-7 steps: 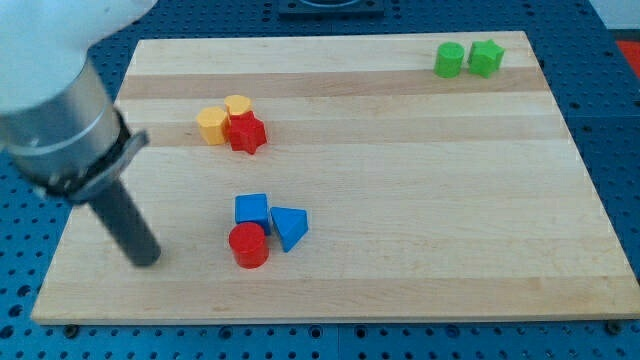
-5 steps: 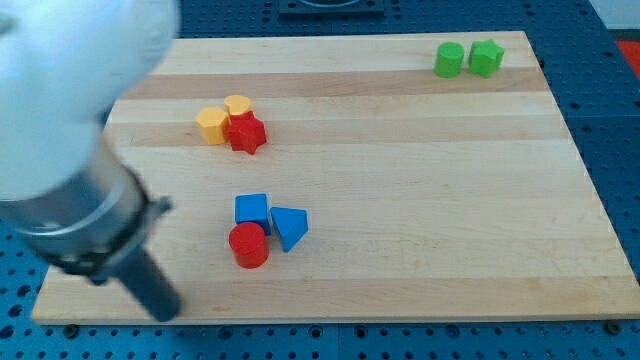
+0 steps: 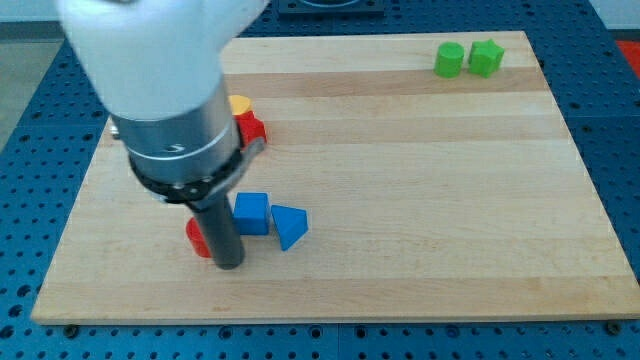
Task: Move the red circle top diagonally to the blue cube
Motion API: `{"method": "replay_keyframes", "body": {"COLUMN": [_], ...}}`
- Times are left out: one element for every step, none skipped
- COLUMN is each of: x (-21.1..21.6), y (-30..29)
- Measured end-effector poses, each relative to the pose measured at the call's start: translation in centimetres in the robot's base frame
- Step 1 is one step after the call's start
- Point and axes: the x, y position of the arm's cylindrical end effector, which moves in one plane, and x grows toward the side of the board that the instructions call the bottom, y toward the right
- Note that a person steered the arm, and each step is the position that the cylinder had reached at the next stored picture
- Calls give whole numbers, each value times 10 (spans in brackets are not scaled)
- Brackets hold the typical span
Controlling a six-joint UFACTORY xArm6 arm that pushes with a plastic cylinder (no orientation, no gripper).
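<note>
At the lower left of the pale wooden surface (image 3: 420,220), the dark rod's tip (image 3: 229,264) is planted touching the small red circle block (image 3: 198,238), w/ the rod covering most of the block; only its left edge is seen. No gripper is fitted, so nothing is grasped — contact is push-only. The red circle sits lower-left of the blue cube block (image 3: 252,212), w/ the blue triangular block (image 3: 290,226) just right of the cube. Task judged incomplete: circle is below, not top-diagonal. Remaining: push it up past the cube's side. Red star block (image 3: 252,127) & yellow block (image 3: 240,103) are partly hidden by the arm; two green blocks (image 3: 467,58) sit top right.
</note>
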Motion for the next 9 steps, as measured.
{"method": "replay_keyframes", "body": {"x": [-27,-41,-9,-5,-29,-66,-74,-54,-49], "y": [-12,-14,-24,-60,-71,-65,-66,-64,-48]}}
